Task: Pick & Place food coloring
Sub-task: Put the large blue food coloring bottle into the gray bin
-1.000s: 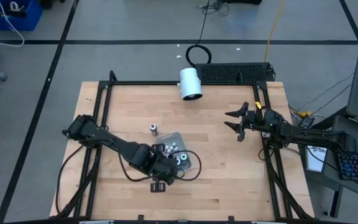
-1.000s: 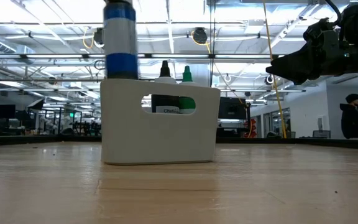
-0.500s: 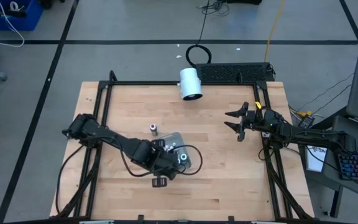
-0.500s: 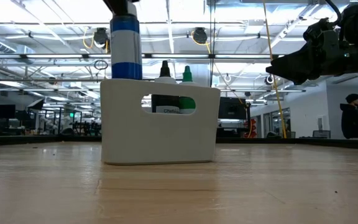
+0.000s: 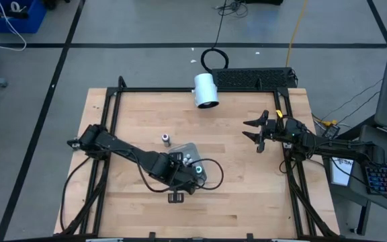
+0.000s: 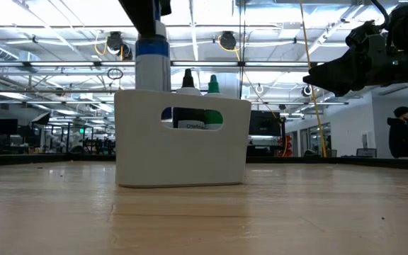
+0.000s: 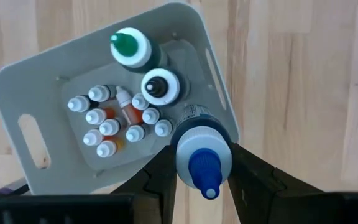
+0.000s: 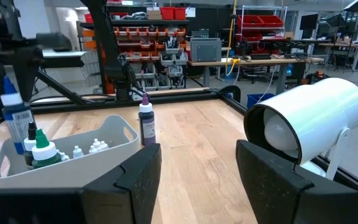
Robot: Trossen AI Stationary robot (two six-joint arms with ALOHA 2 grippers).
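My left gripper (image 7: 204, 177) is shut on a blue-tipped food coloring bottle (image 7: 204, 155) above the left end of a white bin (image 7: 17, 87). In the low view the bottle (image 6: 152, 67) stands upright with its lower part sunk behind the bin wall (image 6: 183, 149). Inside the bin stand a green-capped bottle (image 7: 129, 46), a black-tipped bottle (image 7: 160, 87) and several tiny white-capped droppers (image 7: 107, 121). A purple bottle (image 8: 146, 124) stands on its base on the table (image 5: 166, 140) beyond the bin. My right gripper (image 5: 252, 131) hovers open near the table's right edge. My left gripper pinches the blue-tipped bottle between its two fingers (image 7: 160, 177) at the white cap (image 7: 194, 149), coming from above and pointing down. The bottle hangs upright below the fingers, its lower part inside the bin. Whether its base rests on the bin floor is hidden.
A white cylinder lamp (image 5: 205, 89) sits at the table's far edge. A black frame (image 5: 113, 101) runs round the table. Bare wood lies between the bin and my right gripper. People and shelving show in the room behind (image 6: 402, 131).
My left gripper has gone down over the bin and shifted a little sideways across it, carrying the blue-tipped bottle. The bottle stood clear above the bin rim a second ago; now its lower part is inside the bin.
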